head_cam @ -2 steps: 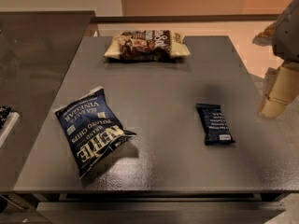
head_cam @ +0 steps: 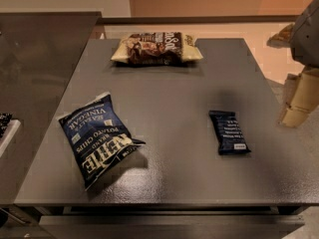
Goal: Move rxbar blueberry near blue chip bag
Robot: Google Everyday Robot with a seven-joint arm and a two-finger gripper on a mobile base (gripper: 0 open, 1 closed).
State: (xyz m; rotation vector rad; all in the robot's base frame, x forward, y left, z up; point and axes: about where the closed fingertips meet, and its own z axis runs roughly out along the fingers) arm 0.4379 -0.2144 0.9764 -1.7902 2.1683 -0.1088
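Rxbar blueberry, small flat navy wrapper w/ pale text (head_cam: pixel 229 132), is seen flat on grey counter (head_cam: pixel 174 98), well right of puffy dark blue chip bag (head_cam: pixel 97 139); move not yet begun. Tan gripper (head_cam: pixel 298 101) is seen farther right of bag, bar not held; it's open.

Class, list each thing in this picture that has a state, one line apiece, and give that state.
rxbar blueberry: lying flat on the table's right half, apart from the blue chip bag.
blue chip bag: lying front left, lettering upside down to the camera.
tan-and-brown snack bag: lying at the far edge.
gripper: beside the table's right edge, touching no item.
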